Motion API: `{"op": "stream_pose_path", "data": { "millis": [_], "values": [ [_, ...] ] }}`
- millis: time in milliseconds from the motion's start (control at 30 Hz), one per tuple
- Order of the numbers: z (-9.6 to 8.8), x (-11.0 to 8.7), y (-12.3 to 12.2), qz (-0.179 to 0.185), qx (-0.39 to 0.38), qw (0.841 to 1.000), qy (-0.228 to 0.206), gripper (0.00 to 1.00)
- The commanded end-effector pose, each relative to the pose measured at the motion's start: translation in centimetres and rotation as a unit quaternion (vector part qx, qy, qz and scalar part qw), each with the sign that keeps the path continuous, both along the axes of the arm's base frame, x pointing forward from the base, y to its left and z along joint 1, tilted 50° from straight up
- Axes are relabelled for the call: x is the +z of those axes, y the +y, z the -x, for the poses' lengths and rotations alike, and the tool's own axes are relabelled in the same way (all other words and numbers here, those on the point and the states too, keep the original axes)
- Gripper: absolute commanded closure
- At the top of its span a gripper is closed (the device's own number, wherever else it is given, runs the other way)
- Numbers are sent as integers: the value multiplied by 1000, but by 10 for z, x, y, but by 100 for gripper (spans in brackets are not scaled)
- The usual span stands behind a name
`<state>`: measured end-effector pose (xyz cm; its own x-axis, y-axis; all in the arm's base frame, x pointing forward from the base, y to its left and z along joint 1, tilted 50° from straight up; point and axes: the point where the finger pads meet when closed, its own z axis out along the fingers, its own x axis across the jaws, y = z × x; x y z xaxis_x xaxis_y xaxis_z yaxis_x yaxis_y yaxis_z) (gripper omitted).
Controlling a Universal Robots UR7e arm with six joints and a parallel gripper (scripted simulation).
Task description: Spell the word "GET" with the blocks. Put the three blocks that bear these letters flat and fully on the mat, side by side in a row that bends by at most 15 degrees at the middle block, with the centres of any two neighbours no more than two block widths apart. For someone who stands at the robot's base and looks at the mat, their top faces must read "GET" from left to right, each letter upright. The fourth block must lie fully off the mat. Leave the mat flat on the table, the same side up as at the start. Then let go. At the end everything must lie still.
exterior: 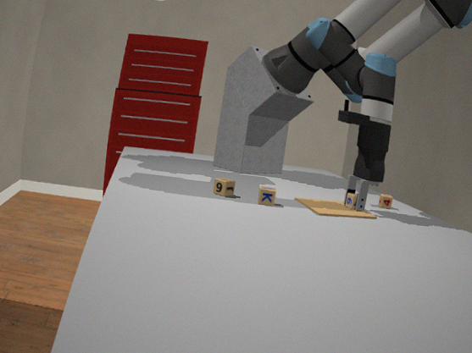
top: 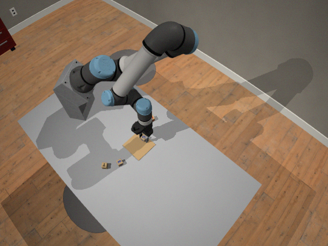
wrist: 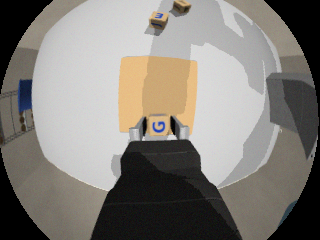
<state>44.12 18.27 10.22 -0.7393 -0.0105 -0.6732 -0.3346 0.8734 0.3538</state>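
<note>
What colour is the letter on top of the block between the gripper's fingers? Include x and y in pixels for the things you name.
Blue, a G (top: 143, 137) (wrist: 158, 126); clearest in the wrist view.

grey tube arm (top: 134, 69) (exterior: 371, 14), dark grey joints, light blue round caps, black ring seams; angular grey pedestal (top: 64, 96) (exterior: 234, 117) had dark screws, stood at worktop's end edge.

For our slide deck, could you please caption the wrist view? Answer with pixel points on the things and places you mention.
The hand (wrist: 158, 122), open around the G block (wrist: 159, 125) on the mat (wrist: 132, 92).

We note a matt, smooth grey table (top: 180, 171) (exterior: 259, 282) (wrist: 75, 75) and wood-look blocks (top: 119, 162) (exterior: 266, 195) (wrist: 158, 20).
</note>
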Motion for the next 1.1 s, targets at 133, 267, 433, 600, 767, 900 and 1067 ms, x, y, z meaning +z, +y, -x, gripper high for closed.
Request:
{"op": "stream_pose_path", "data": {
  "millis": [133, 267, 433, 600, 767, 900, 1067],
  "values": [
    [0, 1, 0, 0, 0, 1000, -1, 13],
    [1, 2, -1, 0, 0, 1000, 0, 13],
    [4, 4, -3, 0, 0, 1000, 0, 13],
    [7, 6, -5, 0, 0, 1000, 0, 13],
    [10, 10, -8, 0, 0, 1000, 0, 13],
    [14, 15, -11, 0, 0, 1000, 0, 13],
    [20, 21, -16, 0, 0, 1000, 0, 13]
  ]
}}
